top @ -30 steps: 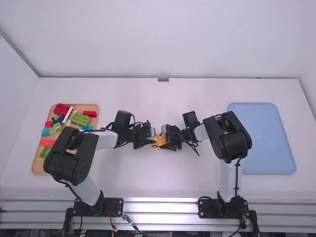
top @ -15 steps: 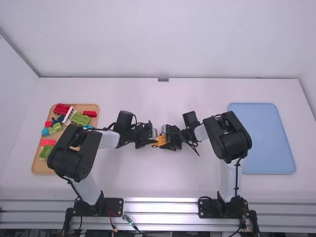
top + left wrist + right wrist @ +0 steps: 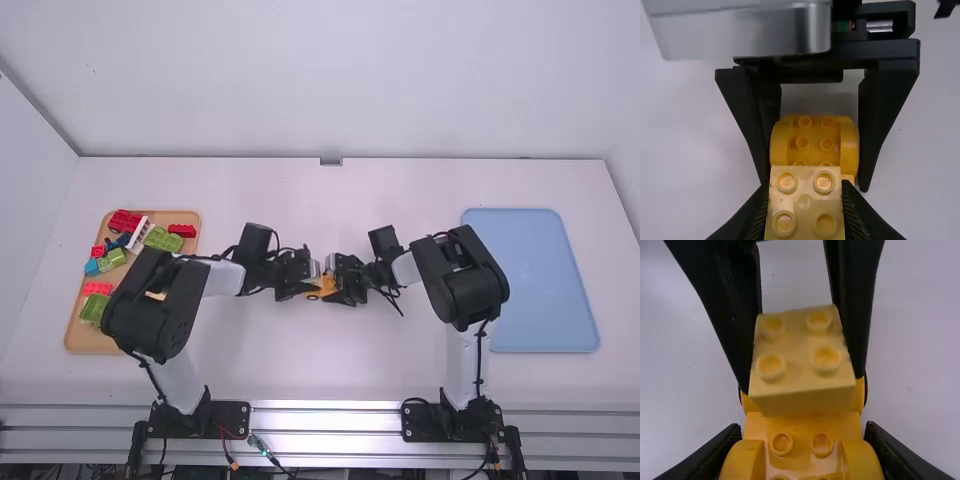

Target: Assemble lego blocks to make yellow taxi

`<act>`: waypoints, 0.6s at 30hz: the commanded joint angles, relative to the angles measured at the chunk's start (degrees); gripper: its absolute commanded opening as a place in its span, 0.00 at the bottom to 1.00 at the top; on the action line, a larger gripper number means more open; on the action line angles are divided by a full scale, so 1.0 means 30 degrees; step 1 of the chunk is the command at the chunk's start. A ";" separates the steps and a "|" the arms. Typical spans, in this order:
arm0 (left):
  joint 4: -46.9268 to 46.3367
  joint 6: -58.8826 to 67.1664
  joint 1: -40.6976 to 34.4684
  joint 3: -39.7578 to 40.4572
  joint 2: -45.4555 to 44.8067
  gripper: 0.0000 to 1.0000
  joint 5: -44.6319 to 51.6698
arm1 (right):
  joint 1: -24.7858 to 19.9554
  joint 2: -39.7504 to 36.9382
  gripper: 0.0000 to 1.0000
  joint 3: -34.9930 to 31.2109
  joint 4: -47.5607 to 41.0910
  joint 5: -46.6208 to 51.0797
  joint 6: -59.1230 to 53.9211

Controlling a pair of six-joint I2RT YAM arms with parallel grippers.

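Across the white table (image 3: 330,370), read as a dial with twelve o'clock farthest from the bases, the two arms bend in toward the middle. The left arm (image 3: 155,305) rises from seven o'clock, its elbow tipped out toward nine and its forearm running back toward three; the right arm (image 3: 462,275) stands at five, elbow raised, its forearm aimed toward nine. At three o'clock lies the blue tray (image 3: 545,290). At nine lies the tan tray (image 3: 90,341), partly behind the left arm, holding red blocks (image 3: 125,221) at its twelve, a green block (image 3: 163,240) at its one, a white piece (image 3: 139,236) beside that, blue pieces toward ten and a pinkish block (image 3: 97,289) toward eight. Near the dial's centre the grippers face each other: the right gripper (image 3: 334,286) is clamped on the yellow taxi body (image 3: 815,142), and the left gripper (image 3: 311,284) pinches a pale yellow block (image 3: 802,215), studs showing, right by the body; whether the two touch, I cannot tell. Compared with a second ago, the left arm has edged slightly toward three, while the right arm has hardly moved.
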 commanded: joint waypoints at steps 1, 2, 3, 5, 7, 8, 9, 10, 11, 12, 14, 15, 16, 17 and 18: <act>-0.0153 0.0204 -0.0124 0.0189 0.0284 0.02 0.0517 | 0.0087 0.0437 0.60 0.0051 -0.0393 0.0510 0.0189; -0.0168 0.0204 -0.0146 0.0189 0.0284 0.02 0.0510 | 0.0087 0.0437 0.60 0.0051 -0.0408 0.0510 0.0197; -0.0248 0.0219 -0.0153 0.0189 0.0284 0.02 0.0510 | 0.0087 0.0437 0.60 0.0051 -0.0474 0.0517 0.0102; -0.0379 0.0211 -0.0131 0.0189 0.0277 0.02 0.0364 | 0.0087 0.0437 0.60 0.0051 -0.0692 0.0503 -0.0372; -0.0648 0.0211 -0.0146 0.0189 0.0277 0.04 -0.0758 | 0.0102 0.0437 0.61 0.0051 -0.0743 0.0495 -0.0488; -0.0656 0.0204 -0.0146 0.0189 0.0277 0.05 -0.0867 | 0.0109 0.0437 0.61 0.0051 -0.0736 0.0503 -0.0444; -0.0663 0.0204 -0.0138 0.0189 0.0277 0.14 -0.0933 | 0.0109 0.0437 0.61 0.0051 -0.0707 0.0510 -0.0444; -0.0663 0.0204 -0.0146 0.0189 0.0277 0.33 -0.0831 | 0.0102 0.0437 0.62 0.0051 -0.0678 0.0510 -0.0444; -0.0648 0.0204 -0.0146 0.0189 0.0277 0.40 -0.0758 | 0.0087 0.0437 0.62 0.0051 -0.0692 0.0510 -0.0452; -0.0561 0.0204 -0.0138 0.0189 0.0277 0.47 -0.0539 | 0.0087 0.0437 0.63 0.0051 -0.0678 0.0510 -0.0437; -0.0488 0.0211 -0.0117 0.0197 0.0277 0.58 -0.0415 | 0.0095 0.0437 0.64 0.0051 -0.0685 0.0510 -0.0452; -0.0240 0.0211 -0.0138 0.0189 0.0277 0.67 -0.0437 | 0.0087 0.0437 0.65 0.0051 -0.0670 0.0503 -0.0437; -0.0044 0.0189 -0.0131 0.0189 0.0240 0.67 -0.0444 | 0.0095 0.0437 0.65 0.0051 -0.0678 0.0510 -0.0444; -0.0007 0.0182 -0.0124 0.0189 0.0211 0.67 -0.0430 | 0.0095 0.0437 0.65 0.0051 -0.0678 0.0517 -0.0452; 0.0087 0.0036 -0.0073 0.0204 -0.0051 0.67 -0.0437 | 0.0087 0.0437 0.66 0.0051 -0.0670 0.0510 -0.0444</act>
